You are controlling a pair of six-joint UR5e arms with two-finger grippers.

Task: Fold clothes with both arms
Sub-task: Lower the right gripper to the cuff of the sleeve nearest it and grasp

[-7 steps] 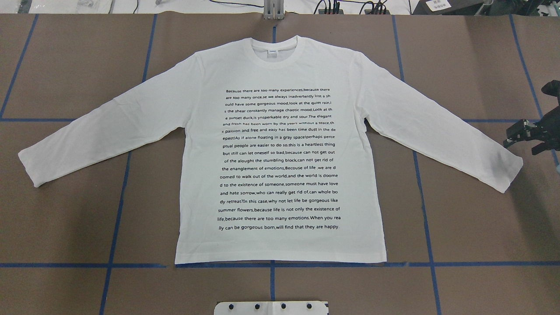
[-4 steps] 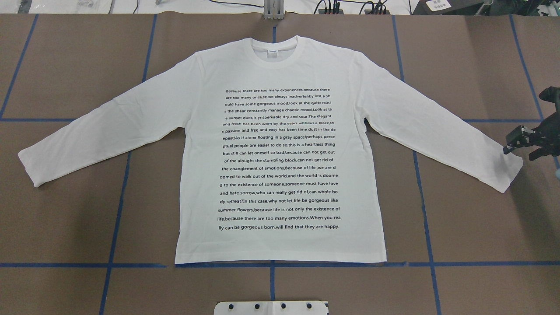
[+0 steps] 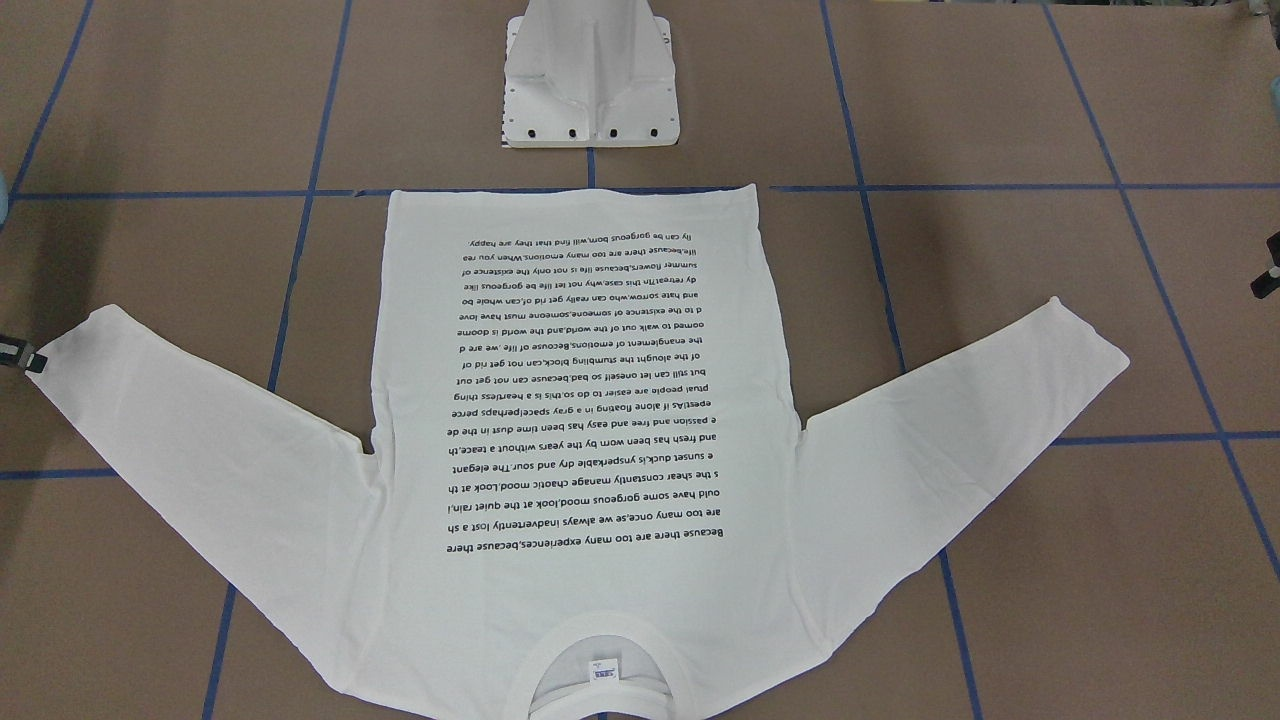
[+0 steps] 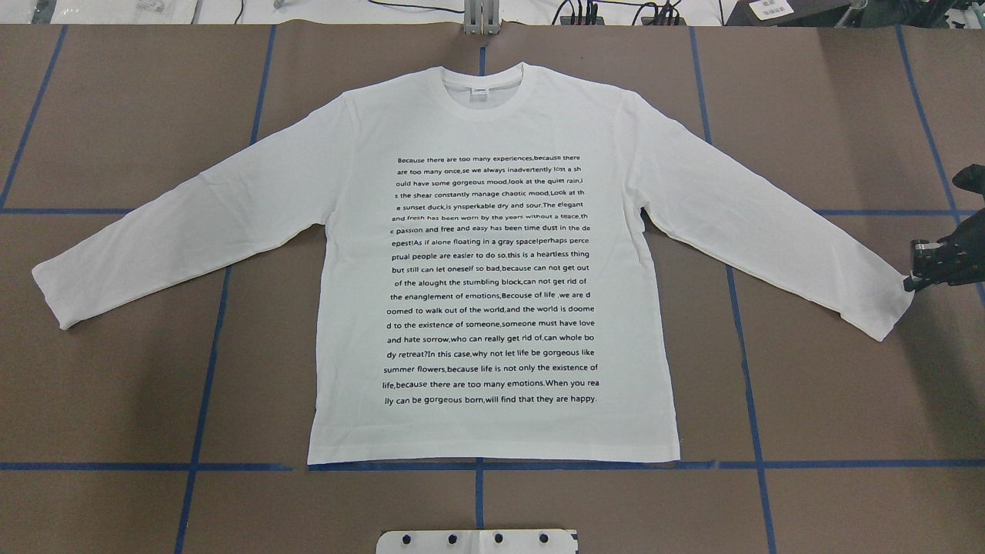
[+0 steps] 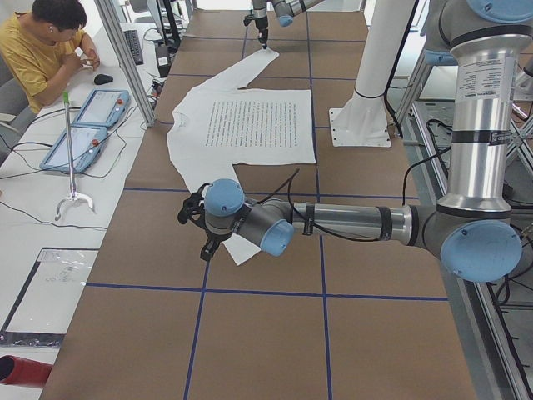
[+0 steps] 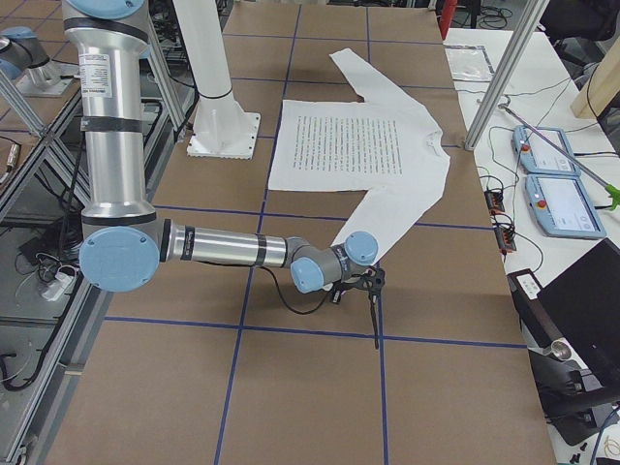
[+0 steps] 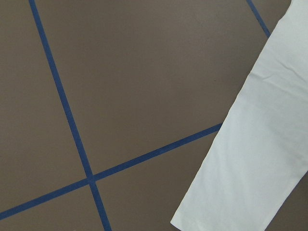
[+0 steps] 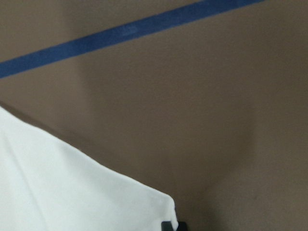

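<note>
While T-shirt (image 4: 492, 269) lies flat, right pincer (image 4: 911, 282) touches cuff (image 4: 893, 312); pedestal (image 4: 477, 542) near hem (image 4: 492, 460).

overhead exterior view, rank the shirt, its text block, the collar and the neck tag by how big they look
Largest to smallest:
1. T-shirt, lying flat with both sleeves spread out, by far the largest
2. text block, covering most of the shirt's middle
3. collar
4. tag, a small patch inside the collar
</note>
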